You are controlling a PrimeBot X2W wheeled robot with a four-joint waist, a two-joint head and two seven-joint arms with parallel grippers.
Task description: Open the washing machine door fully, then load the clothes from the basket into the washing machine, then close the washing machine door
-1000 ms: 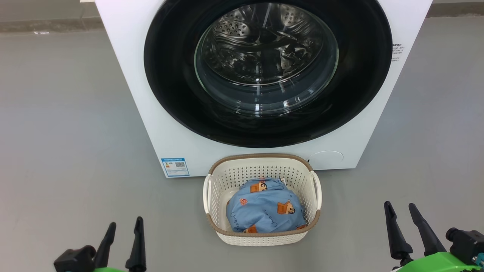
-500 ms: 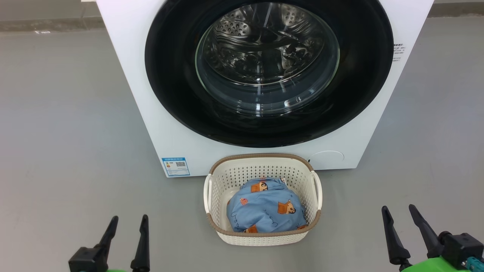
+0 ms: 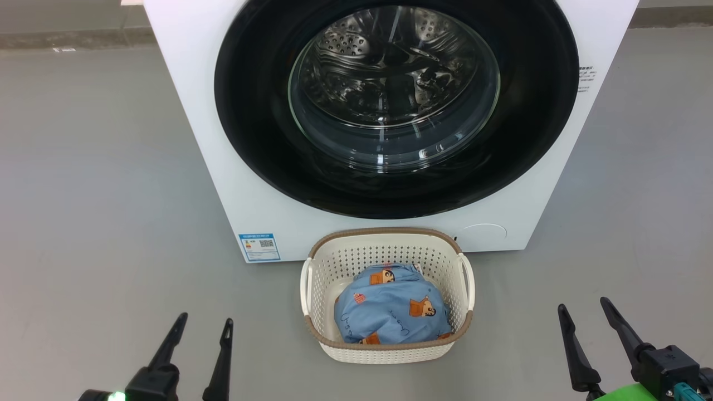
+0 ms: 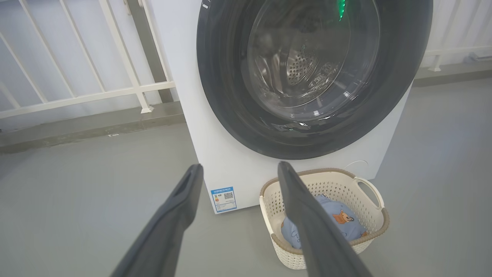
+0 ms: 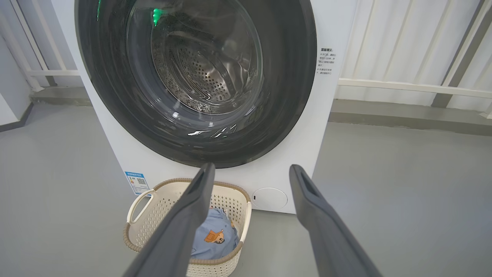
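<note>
Washing machine door point(image 3: 250, 128) shut, at 1 o'clock from left gripper point(image 3: 205, 318), 11 o'clock from right gripper point(image 3: 582, 303); both well short, jaws spread, empty. Neither arm clearly nearer.

Grey floor point(image 3: 100, 195), smooth, matte. On it: washing machine point(image 3: 289, 228), ctr-back; basket point(image 3: 387, 353) just in front of machine's lower panel, approx centred. Both upright. Touching or gap btwn them – can't tell.

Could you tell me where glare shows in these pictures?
Head view: white glints low in the washing machine door; left wrist view: a green reflection at its top; right wrist view: green glints upper left, white streaks lower down.
</note>
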